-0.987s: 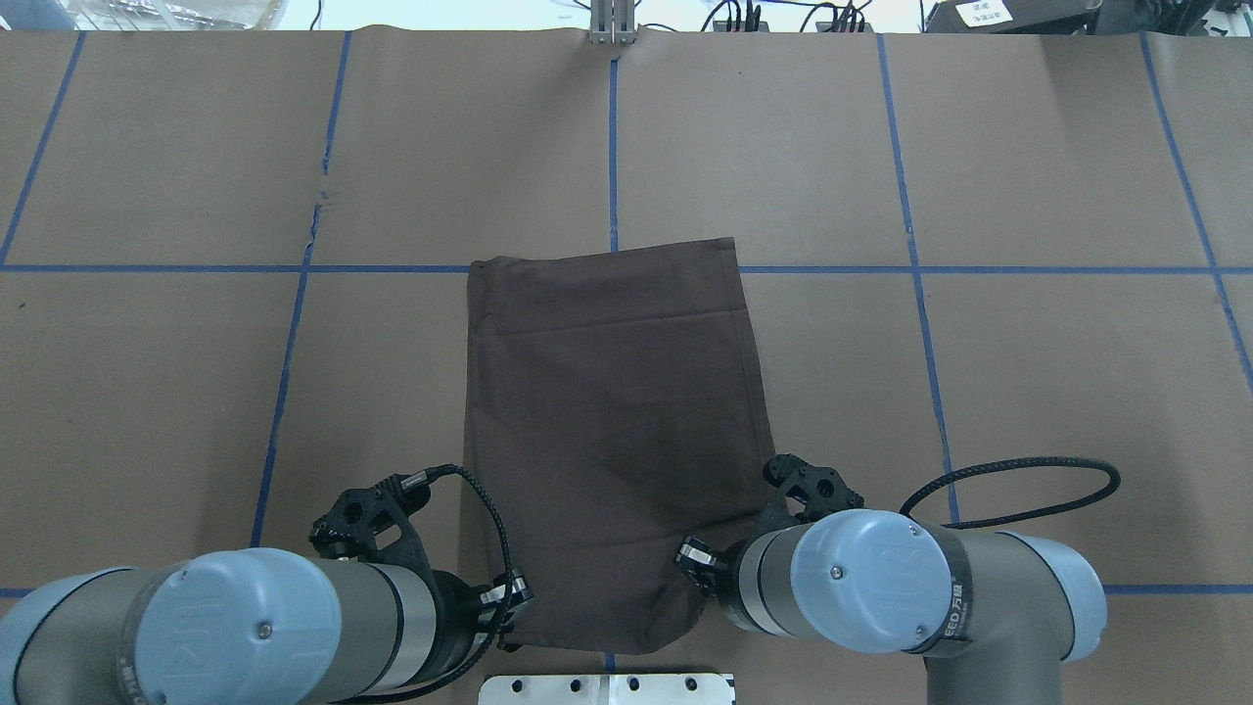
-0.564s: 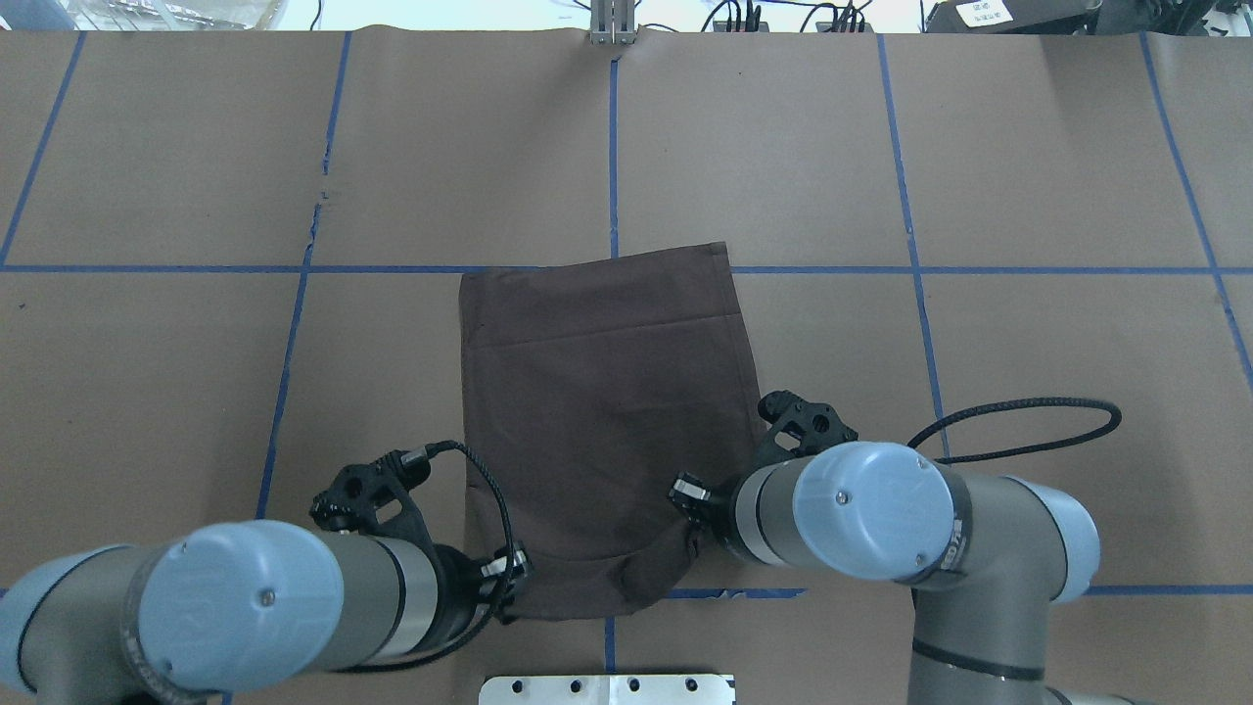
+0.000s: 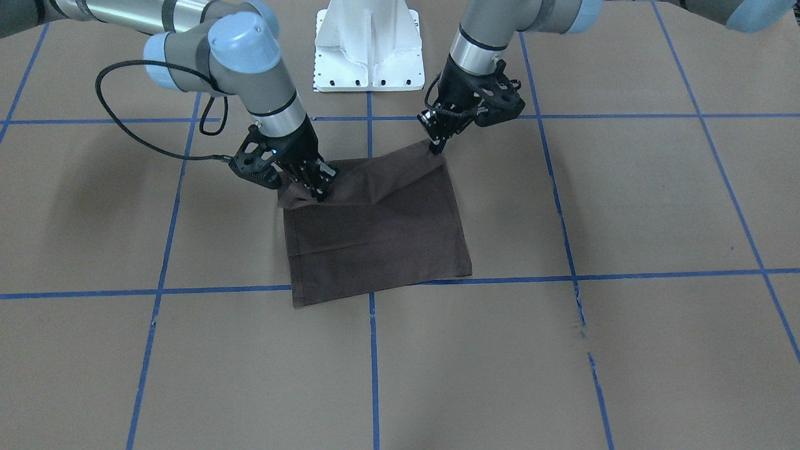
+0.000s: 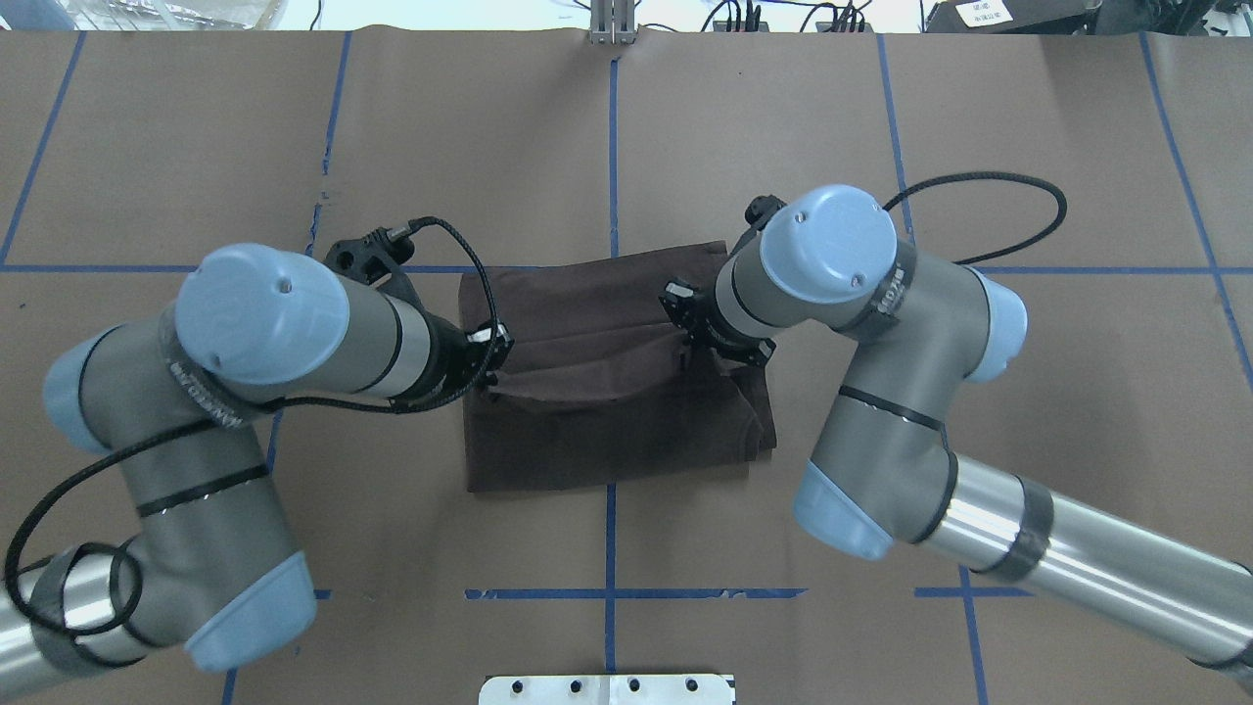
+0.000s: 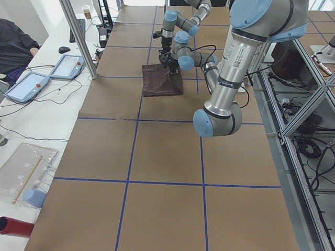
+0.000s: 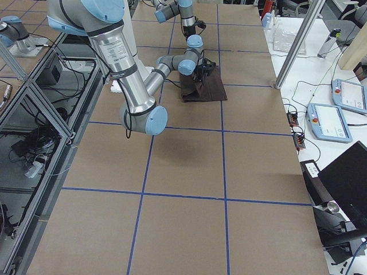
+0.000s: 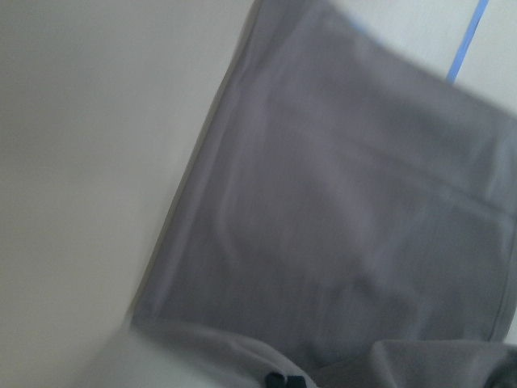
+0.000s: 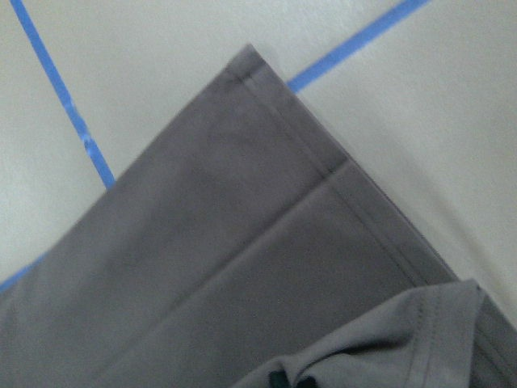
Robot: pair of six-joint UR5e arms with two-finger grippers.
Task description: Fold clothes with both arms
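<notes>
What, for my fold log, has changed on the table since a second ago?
The left arm and right arm, jaws shut on the cloth's near corners, carried that edge forward, away from the robot, folding it over the rest. The far hem stayed by the blue line; neither let go.

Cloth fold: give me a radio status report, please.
Left hand shut on one cloth corner, right hand on the other. Cloth part folded, held edge raised over the flat half. Nothing seen blocking.
</notes>
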